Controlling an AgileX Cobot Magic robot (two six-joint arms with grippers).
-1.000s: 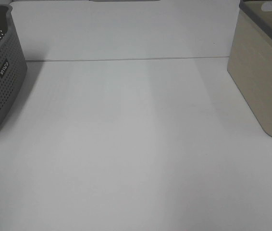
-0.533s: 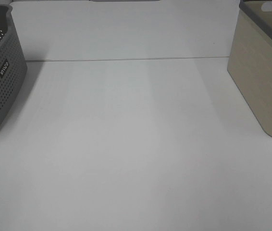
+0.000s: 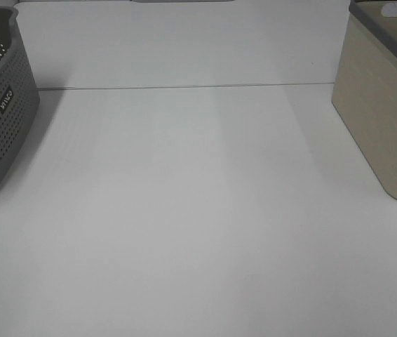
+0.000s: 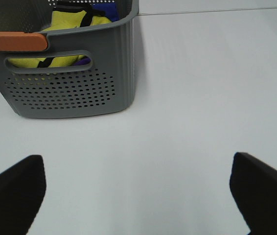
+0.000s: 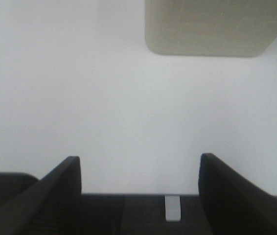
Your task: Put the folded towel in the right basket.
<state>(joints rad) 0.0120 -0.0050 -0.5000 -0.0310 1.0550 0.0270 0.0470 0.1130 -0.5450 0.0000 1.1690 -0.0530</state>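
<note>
Both claws, left claw (image 4: pixel 136 191) and right claw (image 5: pixel 139 183), are hanging spread and empty over the white table (image 3: pixel 198 210). No folded towel is showing outside the grey perforated basket (image 4: pixel 70 73), where yellow cloth (image 4: pixel 70 22) is lying. I judge the left claw should be reaching in there, pinching the cloth by its fold so it stays folded on the way to the beige basket (image 3: pixel 384 105).

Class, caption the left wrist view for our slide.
Open left gripper above white table, facing grey basket holding yellow cloth.

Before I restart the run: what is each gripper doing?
Left gripper: open, holding nothing, facing the grey basket.
Right gripper: open, holding nothing, facing the beige basket.
</note>
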